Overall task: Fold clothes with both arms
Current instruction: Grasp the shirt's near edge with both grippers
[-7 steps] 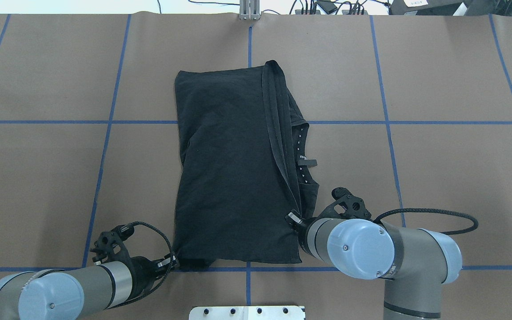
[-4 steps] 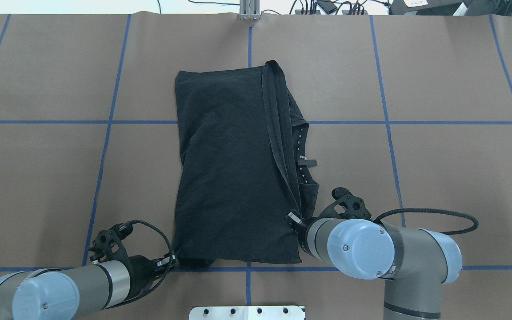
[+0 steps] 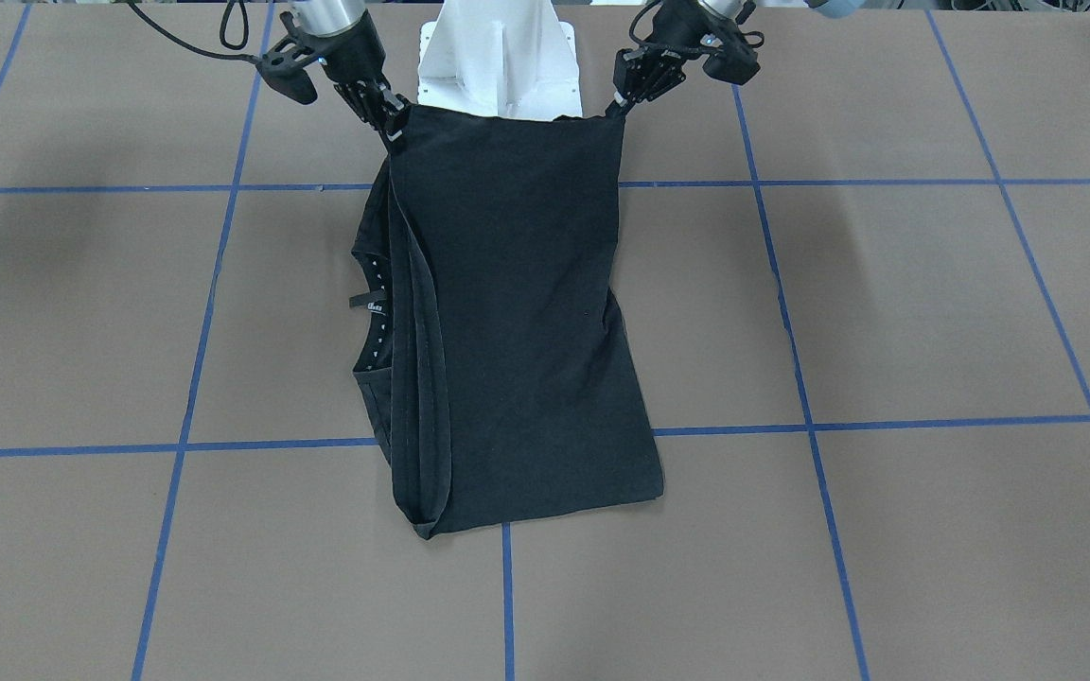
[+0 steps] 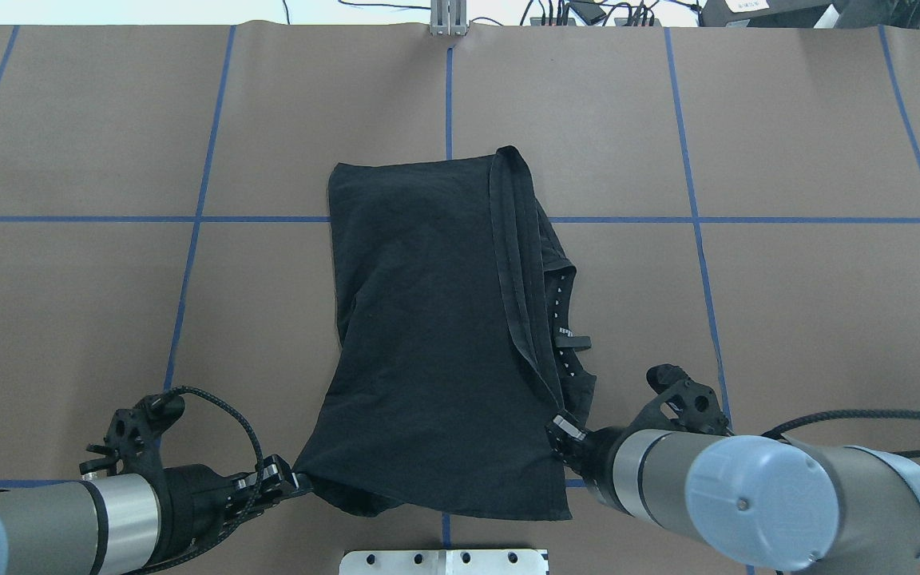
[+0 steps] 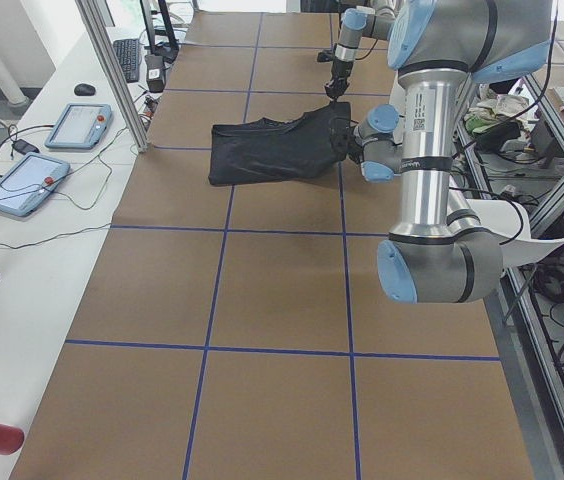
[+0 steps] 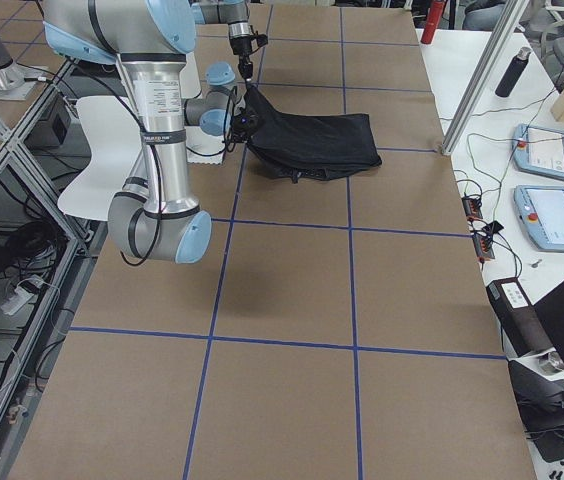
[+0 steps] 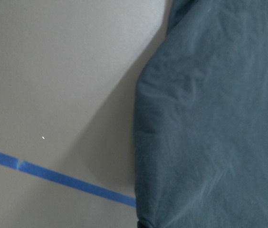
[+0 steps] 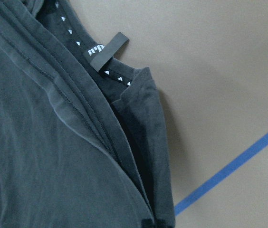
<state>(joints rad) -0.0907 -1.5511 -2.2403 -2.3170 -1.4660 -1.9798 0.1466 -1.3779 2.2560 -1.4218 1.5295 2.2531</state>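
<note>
- Both grippers have drawn back toward the robot since the earlier overhead frames, and the T-shirt [image 4: 436, 343] has come with them. Its far edge has slid nearer across the table [image 4: 69, 319], and its near edge is now raised and stretched between the two grippers.
- At the near left, the left gripper [image 4: 288, 481] is clamped on the shirt's near-left corner, with the cloth drawn out to a narrow point there. That looks like a small bite, so more sideways tension or a quick lift could pull the corner free and drop that side.
- In the middle, the shirt lies already folded lengthwise, its far part flat on the table and its near edge held fairly taut between the grippers. If the arms carry that edge toward the far end at unequal height or speed, the fold line will likely skew. The edge may also tuck under and crease.
- On the right, stacked hems and the collar with its collar label [image 4: 572, 342] stick out past the top layer. The right gripper [image 4: 562, 429] is closed on the near-right corner, but I cannot tell how many layers it holds. Any layer left out could peel away and undo the earlier fold.
- Further dragging could bunch the far edge.
</note>
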